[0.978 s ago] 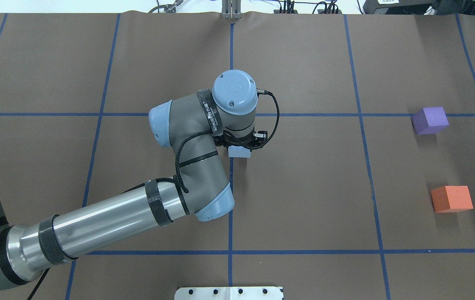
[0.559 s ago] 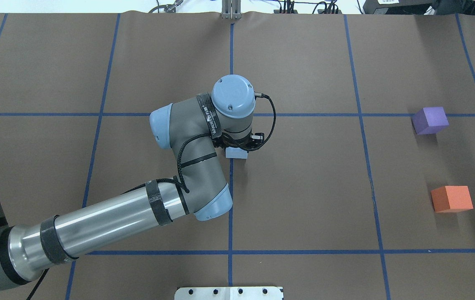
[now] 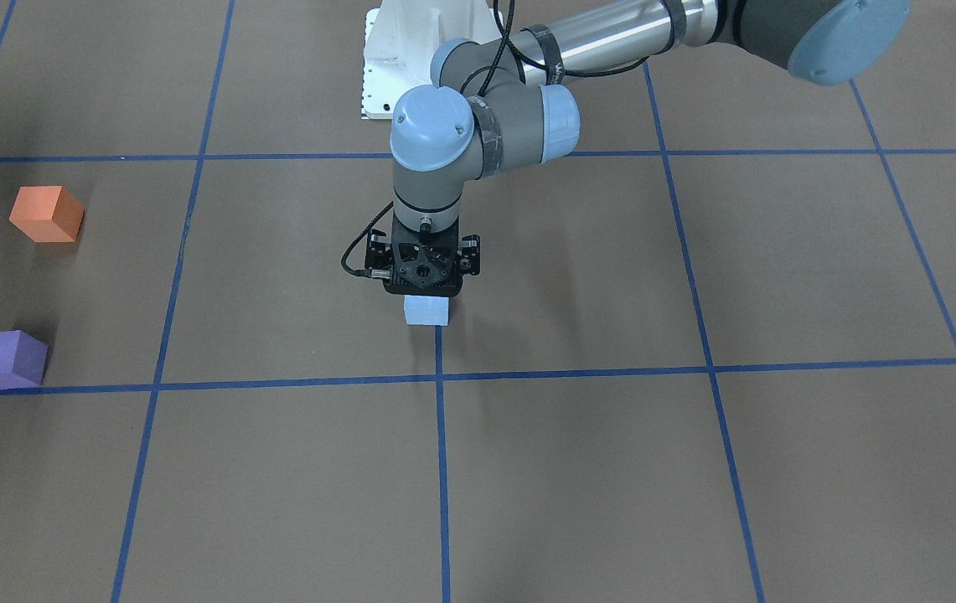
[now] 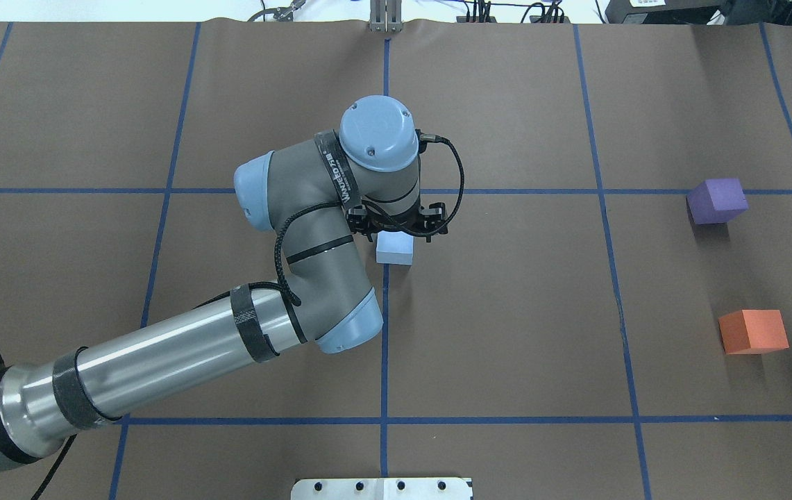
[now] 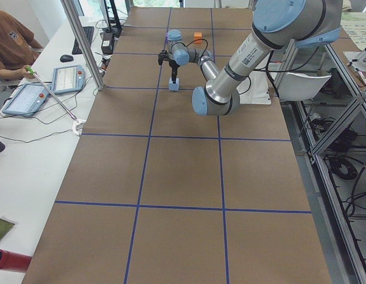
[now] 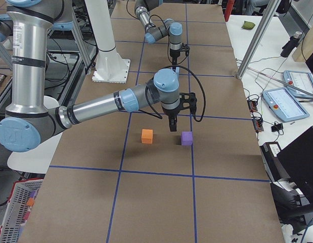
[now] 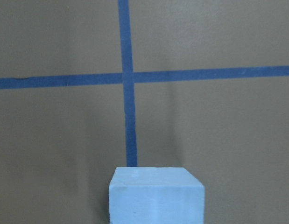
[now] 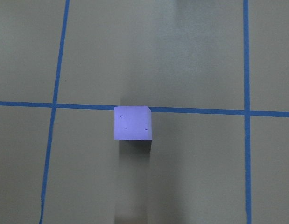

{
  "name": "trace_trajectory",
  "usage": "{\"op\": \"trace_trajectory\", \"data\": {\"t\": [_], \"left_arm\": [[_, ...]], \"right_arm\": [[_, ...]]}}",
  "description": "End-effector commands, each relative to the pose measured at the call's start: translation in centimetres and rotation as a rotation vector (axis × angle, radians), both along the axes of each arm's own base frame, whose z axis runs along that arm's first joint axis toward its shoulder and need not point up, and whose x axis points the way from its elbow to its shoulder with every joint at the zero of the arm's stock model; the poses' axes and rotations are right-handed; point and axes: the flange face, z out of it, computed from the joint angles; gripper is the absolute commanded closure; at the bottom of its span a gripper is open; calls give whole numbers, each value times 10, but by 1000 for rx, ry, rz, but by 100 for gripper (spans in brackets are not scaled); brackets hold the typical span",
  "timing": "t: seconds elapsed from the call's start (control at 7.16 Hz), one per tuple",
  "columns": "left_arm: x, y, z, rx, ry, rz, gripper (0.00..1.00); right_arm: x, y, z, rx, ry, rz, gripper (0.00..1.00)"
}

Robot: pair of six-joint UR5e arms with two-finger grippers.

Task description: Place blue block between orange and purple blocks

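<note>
The small light-blue block [image 4: 396, 251] is at the table's middle, beside a blue tape line, right under my left gripper [image 4: 399, 228]. It fills the bottom of the left wrist view [image 7: 156, 200]. From the front, the block [image 3: 426, 311] sits below the gripper's [image 3: 426, 289] tips, and the gripper is open. The fingers are mostly hidden. The purple block [image 4: 717, 200] and orange block [image 4: 753, 331] sit far right, apart. My right gripper [image 6: 172, 127] shows only in the exterior right view, above the gap between them. I cannot tell its state.
The white robot base plate [image 4: 382, 488] is at the near table edge. Blue tape lines [image 4: 493, 191] grid the brown table cover. Tablets [image 5: 47, 83] and a seated operator [image 5: 11, 41] are beside the table on its far side.
My left wrist rose a little. The blue block shifted slightly left, and more of the block now shows.
</note>
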Motion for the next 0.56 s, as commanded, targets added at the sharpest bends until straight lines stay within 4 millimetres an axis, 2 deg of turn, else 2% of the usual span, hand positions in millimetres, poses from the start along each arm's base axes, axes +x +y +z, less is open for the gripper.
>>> {"op": "trace_trajectory", "data": {"t": [0.0, 0.14, 0.28, 0.42], "left_arm": [[-49, -23, -2, -82, 62, 27, 0], [-109, -41, 27, -106, 65, -4, 0], [-151, -43, 67, -58, 52, 2, 0], [-187, -49, 115, -20, 15, 13, 0]], "right_arm": [[-64, -6, -69, -54, -54, 7, 1], [-119, -17, -114, -91, -80, 8, 1], [-176, -19, -156, -120, -92, -6, 0], [-226, -29, -230, -145, -52, -21, 0]]}}
